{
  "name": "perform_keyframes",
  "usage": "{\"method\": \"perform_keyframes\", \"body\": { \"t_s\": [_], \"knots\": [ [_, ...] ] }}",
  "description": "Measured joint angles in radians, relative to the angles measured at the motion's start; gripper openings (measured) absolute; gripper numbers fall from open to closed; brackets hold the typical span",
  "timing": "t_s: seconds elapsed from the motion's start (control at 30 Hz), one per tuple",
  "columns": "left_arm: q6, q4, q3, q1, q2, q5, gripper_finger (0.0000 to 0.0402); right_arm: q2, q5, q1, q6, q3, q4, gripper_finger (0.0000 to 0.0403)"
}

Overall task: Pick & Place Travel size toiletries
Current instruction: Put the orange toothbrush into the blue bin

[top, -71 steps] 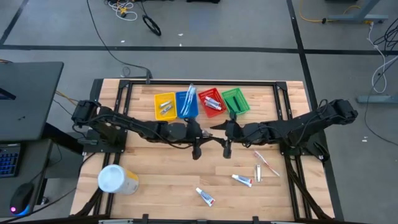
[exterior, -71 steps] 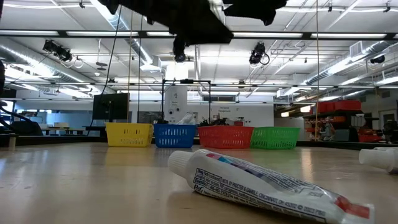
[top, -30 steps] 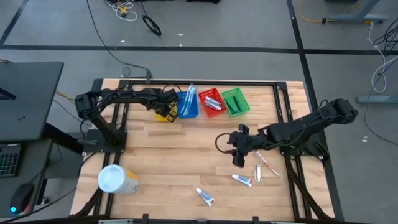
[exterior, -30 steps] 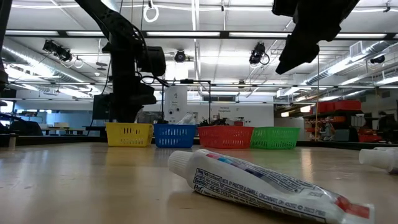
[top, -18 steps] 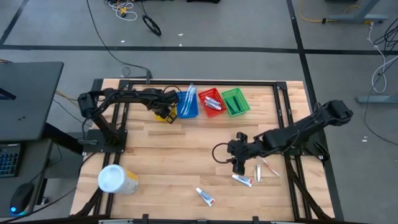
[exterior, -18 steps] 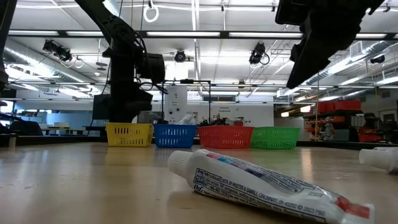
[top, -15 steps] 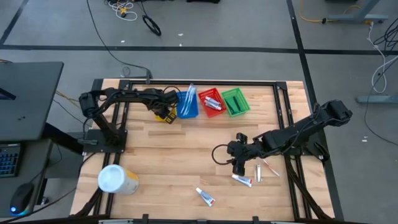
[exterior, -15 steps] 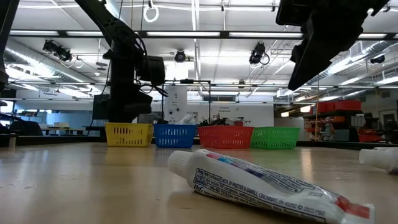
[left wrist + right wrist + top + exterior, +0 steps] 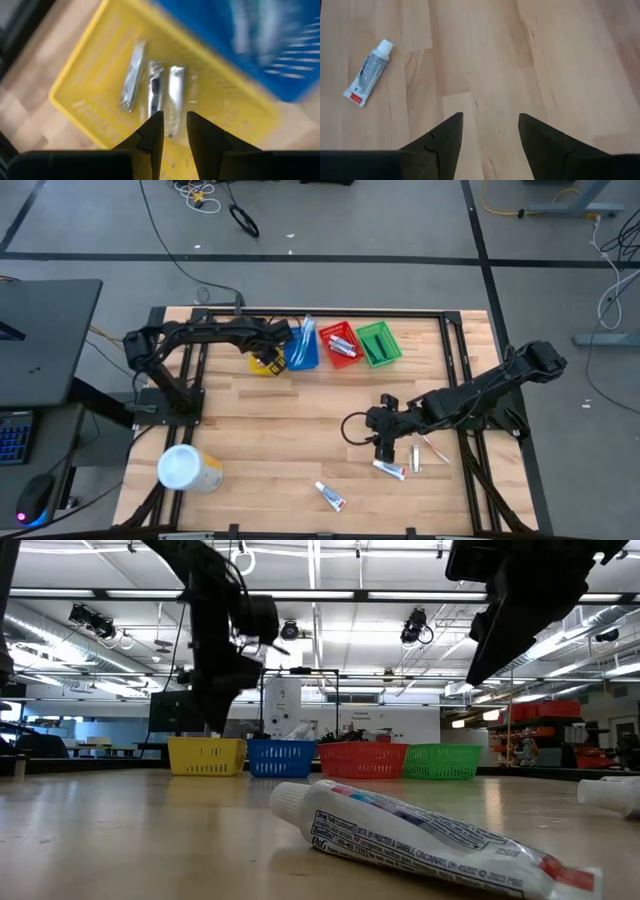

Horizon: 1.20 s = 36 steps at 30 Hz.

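High view: left gripper point(image 9: 268, 362) above yellow basket point(image 9: 262, 366); right gripper point(image 9: 381, 450) above bare table point(image 9: 280, 430), tubes point(image 9: 389, 469) nearby.
Left wrist view: fingers slightly parted, empty, three silvery items point(image 9: 155, 90) in basket.
Right wrist view: fingers spread, empty.

The high camera looks straight down on the whole table point(image 9: 300, 420). The low camera sits at tabletop height, close behind a white tube point(image 9: 420, 837), facing the row of baskets, yellow basket point(image 9: 207, 756) included. The left wrist camera hangs close above that yellow basket point(image 9: 95, 75). The right wrist camera faces bare wood beside the tube point(image 9: 368, 72), shared with the high view point(image 9: 330, 497).
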Motion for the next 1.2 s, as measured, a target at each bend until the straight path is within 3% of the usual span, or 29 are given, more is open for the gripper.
{"method": "perform_keyframes", "body": {
  "t_s": [0.4, 0.7, 0.9, 1.2],
  "knots": [
    [0.189, 0.122, 0.039, -0.336, -0.183, 0.007, 0.0094, 0.000, -0.102, 0.023, 0.222, 0.000, -0.101, 0.0202],
    [0.238, 0.273, 0.032, -0.581, -0.175, 0.049, 0.0094, 0.015, -0.021, 0.118, 0.262, 0.000, -0.092, 0.0202],
    [0.231, 0.380, 0.019, -0.672, -0.175, 0.054, 0.0094, 0.022, -0.016, 0.162, 0.262, 0.000, -0.095, 0.0202],
    [0.185, 0.411, 0.019, -0.742, -0.175, 0.052, 0.0094, 0.060, -0.015, 0.203, 0.269, 0.000, -0.036, 0.0202]
  ]
}}
